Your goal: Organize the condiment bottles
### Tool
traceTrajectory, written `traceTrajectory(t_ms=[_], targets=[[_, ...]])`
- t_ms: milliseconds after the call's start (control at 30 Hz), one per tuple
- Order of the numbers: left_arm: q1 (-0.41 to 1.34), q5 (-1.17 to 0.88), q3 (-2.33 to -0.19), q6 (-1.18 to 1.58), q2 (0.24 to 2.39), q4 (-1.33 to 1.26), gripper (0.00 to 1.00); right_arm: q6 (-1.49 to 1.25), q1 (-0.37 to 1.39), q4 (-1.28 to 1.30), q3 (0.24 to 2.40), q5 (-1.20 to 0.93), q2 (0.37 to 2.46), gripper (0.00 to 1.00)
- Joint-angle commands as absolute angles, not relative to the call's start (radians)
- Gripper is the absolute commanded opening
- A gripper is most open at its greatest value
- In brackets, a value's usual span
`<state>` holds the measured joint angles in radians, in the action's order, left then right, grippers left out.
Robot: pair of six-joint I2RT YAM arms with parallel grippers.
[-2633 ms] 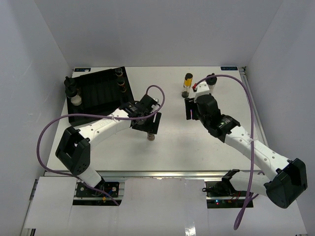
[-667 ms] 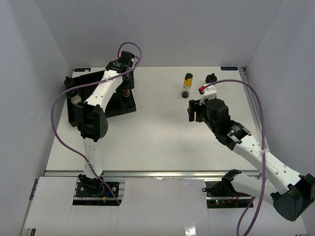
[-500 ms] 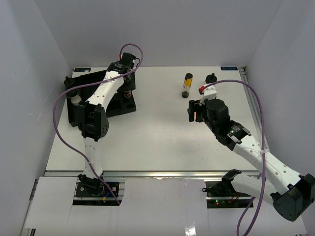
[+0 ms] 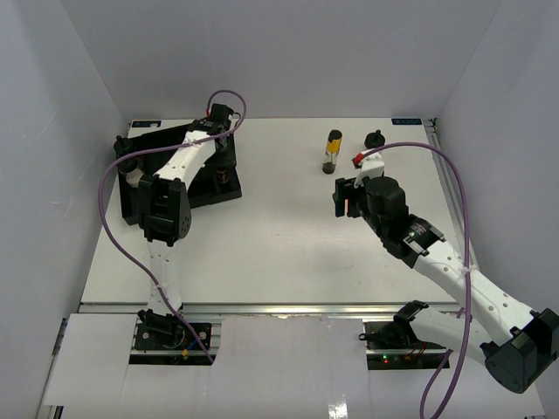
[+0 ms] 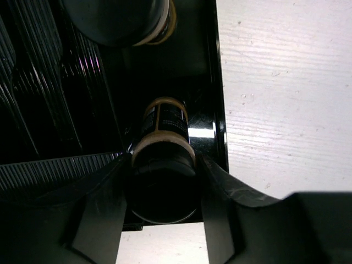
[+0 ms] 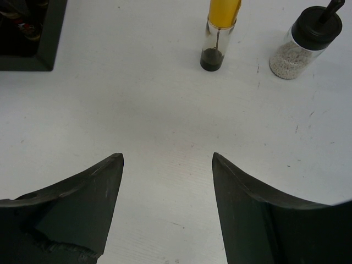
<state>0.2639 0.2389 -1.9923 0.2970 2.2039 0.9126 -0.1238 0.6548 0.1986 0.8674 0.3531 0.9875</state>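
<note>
My left gripper (image 4: 224, 163) hangs over the right edge of the black ribbed tray (image 4: 166, 166). Its fingers press on the black cap of a small jar (image 5: 164, 159) with a dark label, which stands upright in the tray's right-hand channel. A second jar (image 5: 118, 19) stands further along that channel. Two more jars (image 4: 129, 161) are at the tray's left edge. The slim bottle with a yellow band (image 4: 333, 150) and a pale-grained jar (image 4: 375, 140) stand on the table at the back right. My right gripper (image 6: 166, 157) is open and empty, short of both.
The tray's raised right rim (image 5: 219, 82) runs just beside the held jar. White enclosure walls close in the table at the left, back and right. The tray's near right corner (image 6: 27, 44) shows at the top left of the right wrist view.
My left arm carried the jar from mid-table to the tray's right edge, then sank a little in the last half second. The right arm pulled back slightly and has since held still.
</note>
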Motion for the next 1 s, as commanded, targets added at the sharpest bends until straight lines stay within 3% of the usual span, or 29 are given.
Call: traceTrajectory(t_ms=[0,367,533,967], targets=[[0.261,0.231,-1.983,0.291,2.176,0.884,0.79,-0.115,0.652,0.143,0.861,0.367,0.961,0.72],[0.262,0.212,-2.021,0.291,2.056,0.939,0.98,-0.115,0.646,0.21,0.931,0.417,0.97,0.72],[0.264,0.179,-2.002,0.291,1.945,0.96,0.98,-0.15,0.572,0.321,1.094,0.418,1.056,0.72],[0.487,-0.09,-1.434,0.304,1.532,0.69,0.98,-0.197,0.134,0.307,1.277,0.15,1.342,0.78]])
